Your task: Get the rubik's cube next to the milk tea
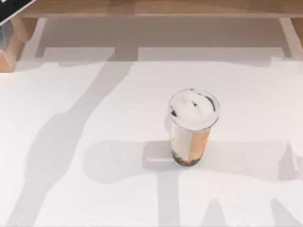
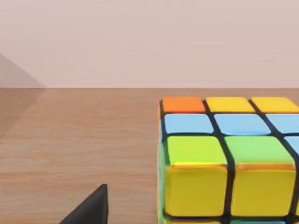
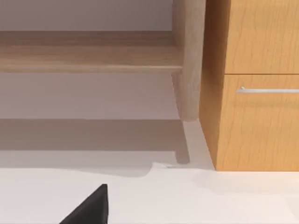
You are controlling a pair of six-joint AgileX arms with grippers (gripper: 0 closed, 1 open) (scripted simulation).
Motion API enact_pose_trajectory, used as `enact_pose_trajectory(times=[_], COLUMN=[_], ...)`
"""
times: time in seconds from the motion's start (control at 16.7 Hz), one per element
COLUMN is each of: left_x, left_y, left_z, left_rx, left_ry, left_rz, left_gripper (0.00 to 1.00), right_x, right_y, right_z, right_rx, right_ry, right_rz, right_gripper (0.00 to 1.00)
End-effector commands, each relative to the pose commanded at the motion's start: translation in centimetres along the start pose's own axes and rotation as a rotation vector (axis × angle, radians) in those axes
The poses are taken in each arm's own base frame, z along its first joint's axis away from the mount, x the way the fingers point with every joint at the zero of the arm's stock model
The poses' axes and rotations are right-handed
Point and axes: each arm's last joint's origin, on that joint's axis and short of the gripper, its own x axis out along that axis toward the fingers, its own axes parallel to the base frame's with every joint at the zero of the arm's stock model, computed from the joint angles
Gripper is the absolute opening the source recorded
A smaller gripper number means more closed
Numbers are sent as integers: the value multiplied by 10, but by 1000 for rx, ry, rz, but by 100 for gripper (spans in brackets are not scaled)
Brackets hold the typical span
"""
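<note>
Left wrist view: the rubik's cube [image 2: 229,161] sits close before the left claw on a wooden surface [image 2: 79,135]; whether either claw is wide or narrow cannot be told. In the top view the milk tea [image 1: 191,130] stands upright on the white tabletop [image 1: 71,189], right of centre.

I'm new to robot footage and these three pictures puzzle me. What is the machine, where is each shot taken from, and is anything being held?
This is a simulated two-armed AgileX robot at a white table. The top view looks down from above: a milk tea stands upright near the middle. The other two pictures come from cameras on the arms' wrists. The left wrist view faces a rubik's cube resting on a wooden surface; whether it is gripped cannot be told. The right wrist view looks across the table toward a wooden cabinet with a drawer handle.
</note>
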Motion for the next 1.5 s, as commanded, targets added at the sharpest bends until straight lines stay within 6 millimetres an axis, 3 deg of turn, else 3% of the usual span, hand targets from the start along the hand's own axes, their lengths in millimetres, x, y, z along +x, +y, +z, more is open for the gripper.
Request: enact_pose_trajectory(times=[0.18,0.42,1.2,1.5], left_x=[16,17,17,17], left_y=[-2,-3,-3,-3], left_z=[-7,-9,-9,-9], left_rx=[-1,0,0,0], left_ry=[3,7,7,7], left_rz=[0,0,0,0], left_gripper=[100,100,2,0], right_x=[0,0,0,0], right_y=[0,0,0,0], right_z=[0,0,0,0], right_rx=[0,0,0,0], right_ry=[0,0,0,0], right_rz=[0,0,0,0], right_gripper=[100,100,100,100])
